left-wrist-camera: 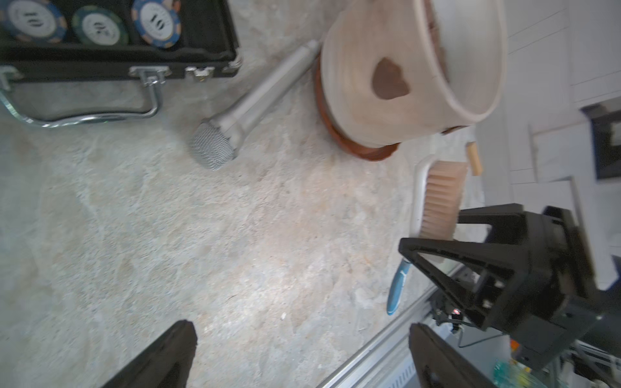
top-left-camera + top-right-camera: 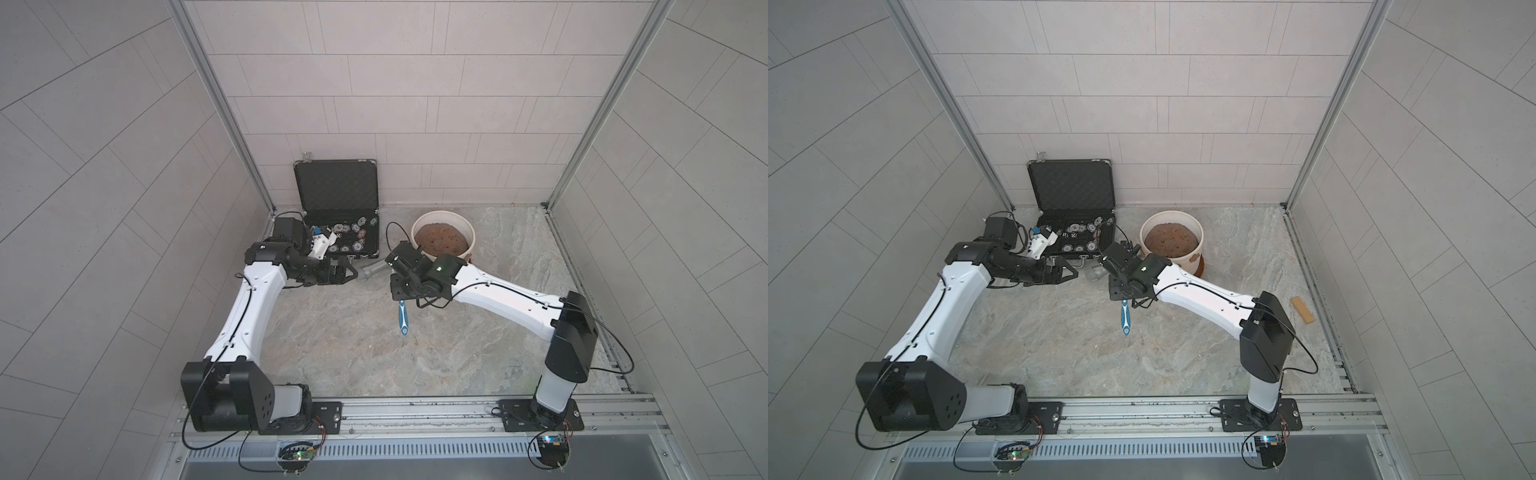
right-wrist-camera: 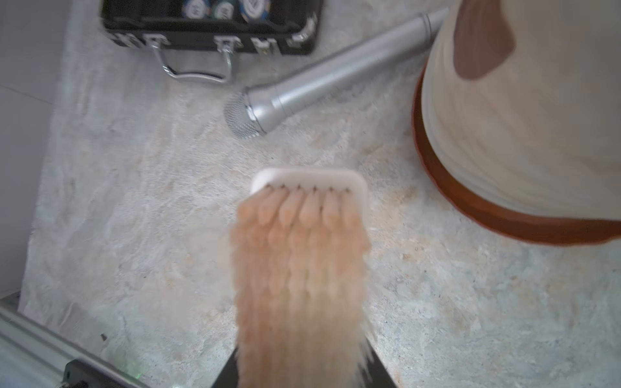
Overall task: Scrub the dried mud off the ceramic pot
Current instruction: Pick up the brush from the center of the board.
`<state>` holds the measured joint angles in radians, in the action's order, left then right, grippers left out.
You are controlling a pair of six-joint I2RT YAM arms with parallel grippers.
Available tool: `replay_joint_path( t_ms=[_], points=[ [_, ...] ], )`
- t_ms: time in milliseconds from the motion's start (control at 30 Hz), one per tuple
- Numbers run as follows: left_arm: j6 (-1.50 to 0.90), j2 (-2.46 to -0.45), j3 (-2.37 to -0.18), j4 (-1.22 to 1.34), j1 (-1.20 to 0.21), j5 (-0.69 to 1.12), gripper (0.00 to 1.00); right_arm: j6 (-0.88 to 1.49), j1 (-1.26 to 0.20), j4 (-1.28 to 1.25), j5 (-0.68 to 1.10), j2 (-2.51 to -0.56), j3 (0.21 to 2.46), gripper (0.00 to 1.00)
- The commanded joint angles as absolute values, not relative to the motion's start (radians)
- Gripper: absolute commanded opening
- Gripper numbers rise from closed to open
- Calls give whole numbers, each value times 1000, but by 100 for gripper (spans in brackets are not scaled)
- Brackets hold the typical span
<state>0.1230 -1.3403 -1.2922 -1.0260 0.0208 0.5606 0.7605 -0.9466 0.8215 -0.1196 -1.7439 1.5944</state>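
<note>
The cream ribbed ceramic pot (image 2: 442, 213) (image 2: 1170, 213) stands at the back right, filled with brown soil. Dried mud shows as a brown patch on its wall (image 1: 389, 80) (image 3: 480, 43), and another near the rim (image 2: 1192, 259). My right gripper (image 2: 400, 289) (image 2: 1119, 291) (image 3: 302, 369) is shut on a scrub brush (image 3: 299, 252) (image 1: 440, 198) with tan bristles, a white back and a blue-white handle (image 2: 403, 318). It hovers in front of the pot, a little left of it and apart from it. My left gripper (image 2: 353, 274) (image 1: 302, 336) is open and empty, left of the brush.
A reddish-brown saucer (image 1: 363, 147) lies under the pot. A silver microphone (image 2: 372, 272) (image 3: 336, 77) lies left of the pot. An open black case with poker chips (image 2: 345, 232) stands at the back left. A wooden block (image 2: 1302, 309) lies by the right wall.
</note>
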Motion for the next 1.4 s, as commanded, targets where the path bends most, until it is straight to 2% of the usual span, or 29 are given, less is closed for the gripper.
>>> replay_joint_path(
  t_ms=[0,167,267,467,600,733,867,1033,1267,1367],
  points=[
    [142,-1311,-1335,-1094,25,788,100,628,-948,747,-28,-1679,1626,28],
    [123,-1322,-1348,-1107,26,1028,100,503,-948,629,140,-1597,1633,29],
    [163,-1315,-1376,-1141,26,1162,100,443,-948,560,205,-1543,1598,36],
    [300,-1308,-1434,-1263,26,1318,100,418,-948,412,389,-1458,1499,37],
    [439,-1305,-1437,-1346,26,1468,100,484,-948,300,541,-1458,1482,36],
    [750,-1312,-1488,-1576,26,1488,100,600,-948,129,657,-1458,1454,36],
    [751,-1318,-1519,-1597,26,1508,100,791,-948,-165,718,-1463,1363,35],
    [736,-1327,-1557,-1603,26,1550,100,898,-961,-292,756,-1509,1351,35],
    [732,-1329,-1574,-1607,27,1552,78,966,-963,-398,764,-1529,1321,35],
    [719,-1334,-1588,-1605,26,1543,64,985,-963,-426,770,-1531,1308,34]
  ],
)
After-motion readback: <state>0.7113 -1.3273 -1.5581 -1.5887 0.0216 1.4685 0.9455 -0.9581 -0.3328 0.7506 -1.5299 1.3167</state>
